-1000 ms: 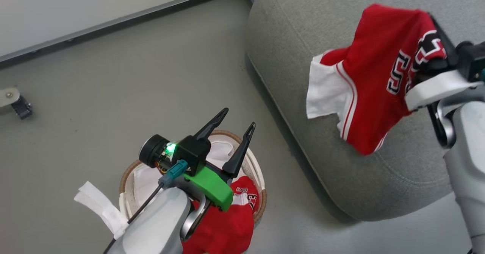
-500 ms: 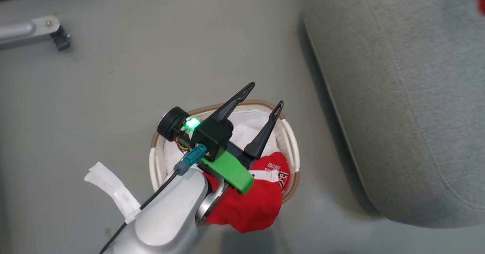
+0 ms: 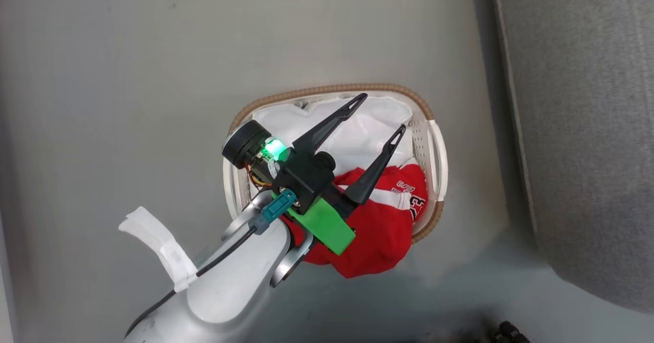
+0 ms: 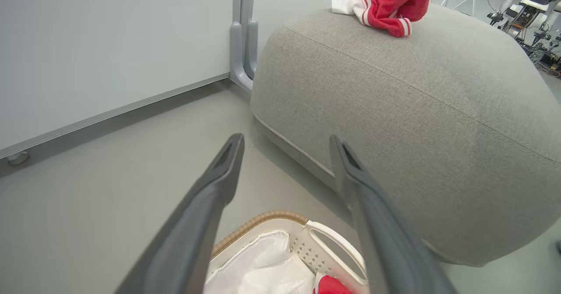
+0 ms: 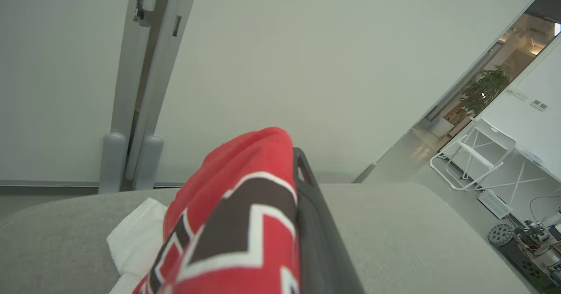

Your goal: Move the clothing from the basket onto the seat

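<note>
Left jaws: fully spread and holding nothing. Their two dark fingers (image 3: 332, 123) hang above the basket (image 3: 337, 88), with the tips over the white sheet (image 3: 357, 131) lining it. Right jaws: closed on the held garment (image 5: 245, 206), with red cloth pressed against one finger (image 5: 315, 232) above the seat (image 5: 416, 232). The garment's white part lies on the cushion.

Remaining garment (image 3: 388, 225): bunched in the end of the basket nearest the robot, on the seat side. One fold spills over the rim. In the head view it lies behind the left fingertips, under the finger bases and the green mount (image 3: 329, 225), not between the tips. The heap has no clear long axis; its bulk runs from the seat-side handle (image 3: 440, 159) toward the near rim.

Judgement: the left arm is the nearer one, since the right is occupied over the seat. The coming grasp calls for drawing the left jaws toward the robot and tilting them downward before descent. Otherwise they are likely to close on the sheet.
</note>
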Available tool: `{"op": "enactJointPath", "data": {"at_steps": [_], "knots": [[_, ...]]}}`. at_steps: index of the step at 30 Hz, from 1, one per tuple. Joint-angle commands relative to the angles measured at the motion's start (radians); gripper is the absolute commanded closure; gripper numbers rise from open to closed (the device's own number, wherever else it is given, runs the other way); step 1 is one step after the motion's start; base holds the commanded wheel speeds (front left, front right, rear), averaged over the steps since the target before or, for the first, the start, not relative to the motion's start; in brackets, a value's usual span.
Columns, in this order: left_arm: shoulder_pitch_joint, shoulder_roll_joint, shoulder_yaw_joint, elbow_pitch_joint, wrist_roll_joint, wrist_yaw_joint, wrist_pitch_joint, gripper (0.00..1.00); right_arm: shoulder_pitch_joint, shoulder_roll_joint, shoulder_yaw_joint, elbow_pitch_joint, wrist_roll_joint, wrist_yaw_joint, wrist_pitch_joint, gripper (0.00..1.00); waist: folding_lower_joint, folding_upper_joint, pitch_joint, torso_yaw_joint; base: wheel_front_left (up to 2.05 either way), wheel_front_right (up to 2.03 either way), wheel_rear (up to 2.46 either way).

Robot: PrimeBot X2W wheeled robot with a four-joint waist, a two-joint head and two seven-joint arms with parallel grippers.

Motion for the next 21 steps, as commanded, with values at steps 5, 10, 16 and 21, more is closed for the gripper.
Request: {"op": "enactJointPath", "data": {"at_steps": [5,10,16,21], "knots": [[-0.033,0.019,-0.006,0.009,0.008,-0.002,-0.001,0.00,0.045,0.062,-0.039,0.078,-0.052,-0.001,-0.032,1.00,-0.0002,-0.0001,0.097,-0.002,0.00,0.00,0.00],[-0.041,0.036,-0.016,0.027,0.010,-0.002,-0.001,0.00,0.075,0.109,-0.057,0.099,-0.082,-0.001,-0.041,1.00,-0.0002,-0.0001,0.104,-0.035,0.00,0.00,0.00],[-0.034,0.041,-0.006,0.037,-0.014,-0.002,-0.001,0.00,0.138,0.162,-0.050,0.012,-0.045,-0.001,-0.042,0.00,-0.0002,-0.0001,0.094,-0.072,0.00,0.00,0.00],[-0.025,0.036,-0.002,0.041,-0.032,-0.002,-0.001,0.00,0.216,0.193,-0.014,-0.057,-0.019,-0.001,-0.043,0.00,-0.0002,-0.0001,0.070,-0.097,0.00,0.00,0.00]]}}
